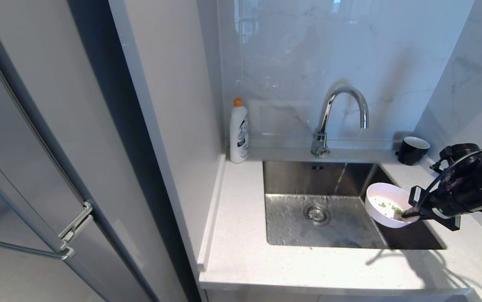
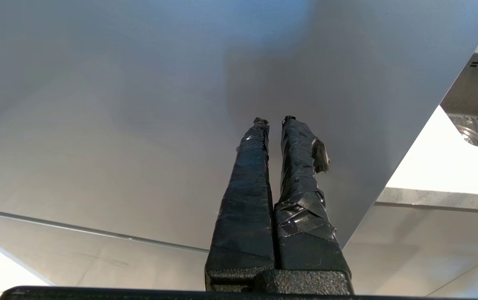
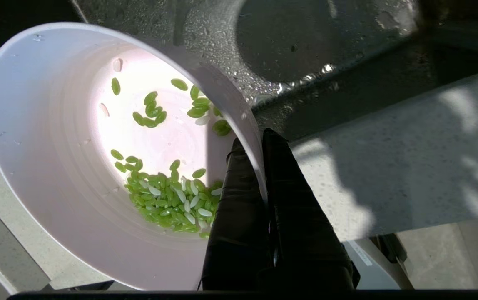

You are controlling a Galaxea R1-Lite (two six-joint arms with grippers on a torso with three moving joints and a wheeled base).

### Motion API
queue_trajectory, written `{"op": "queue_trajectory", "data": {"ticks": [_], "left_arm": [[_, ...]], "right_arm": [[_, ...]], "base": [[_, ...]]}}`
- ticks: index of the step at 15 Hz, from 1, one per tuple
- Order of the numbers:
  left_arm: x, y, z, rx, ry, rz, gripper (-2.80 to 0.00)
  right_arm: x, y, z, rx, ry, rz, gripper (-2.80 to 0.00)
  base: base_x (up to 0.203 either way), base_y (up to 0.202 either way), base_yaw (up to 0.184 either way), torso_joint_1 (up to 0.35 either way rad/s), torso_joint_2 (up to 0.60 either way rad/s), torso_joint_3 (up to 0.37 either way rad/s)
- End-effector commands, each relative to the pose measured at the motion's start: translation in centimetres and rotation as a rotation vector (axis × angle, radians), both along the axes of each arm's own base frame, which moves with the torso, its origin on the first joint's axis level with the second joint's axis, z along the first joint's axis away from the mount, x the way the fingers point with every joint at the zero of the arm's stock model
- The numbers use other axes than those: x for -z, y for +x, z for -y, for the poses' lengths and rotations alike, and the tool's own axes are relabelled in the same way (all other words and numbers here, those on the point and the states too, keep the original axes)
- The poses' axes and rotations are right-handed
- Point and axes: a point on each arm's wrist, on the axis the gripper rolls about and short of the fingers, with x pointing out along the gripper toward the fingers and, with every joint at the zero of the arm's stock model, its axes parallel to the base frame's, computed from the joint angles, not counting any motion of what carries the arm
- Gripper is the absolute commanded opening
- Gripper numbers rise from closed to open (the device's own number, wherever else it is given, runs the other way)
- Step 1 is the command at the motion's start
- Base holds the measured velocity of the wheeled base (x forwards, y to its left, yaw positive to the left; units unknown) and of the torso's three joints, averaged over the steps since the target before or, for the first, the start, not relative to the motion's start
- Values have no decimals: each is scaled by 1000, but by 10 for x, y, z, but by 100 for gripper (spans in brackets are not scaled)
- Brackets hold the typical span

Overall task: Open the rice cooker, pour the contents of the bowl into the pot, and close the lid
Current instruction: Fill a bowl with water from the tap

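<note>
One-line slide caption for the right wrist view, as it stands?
Right gripper pinches the tilted bowl by its rim, green and white grains pooled inside, over the wet steel sink.

head view: pale pink-white bowl (image 1: 386, 204) at 4 o'clock, holding bright green and white grains (image 3: 168, 196). black tape-wrapped right gripper (image 3: 260, 143) on its rim. brushed steel-grey sink (image 1: 291, 218), wet and speckled, right of centre. chrome tap (image 1: 341, 113) at 2 o'clock. white bottle (image 1: 238, 134) with orange cap and dark label at 12 o'clock. black cup (image 1: 412, 150), white inside, at 3 o'clock. white speckled counter (image 1: 241, 260); grey-veined white marble wall (image 1: 308, 63).
</note>
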Motion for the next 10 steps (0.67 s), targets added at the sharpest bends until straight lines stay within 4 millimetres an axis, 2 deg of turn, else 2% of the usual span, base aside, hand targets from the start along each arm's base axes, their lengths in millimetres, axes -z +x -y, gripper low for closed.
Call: {"op": "queue_trajectory", "data": {"ticks": [1, 6, 10], "left_arm": [[0, 0, 0, 0, 0, -1, -280], [0, 0, 0, 0, 0, -3, -280], [0, 0, 0, 0, -1, -1, -280]], "right_arm": [[11, 21, -9, -23, 10, -14, -280], [11, 69, -34, -24, -23, 35, -280], [12, 104, -39, 7, -33, 56, -280]], "base": [[0, 0, 0, 0, 0, 0], [0, 0, 0, 0, 0, 0], [0, 0, 0, 0, 0, 0]]}}
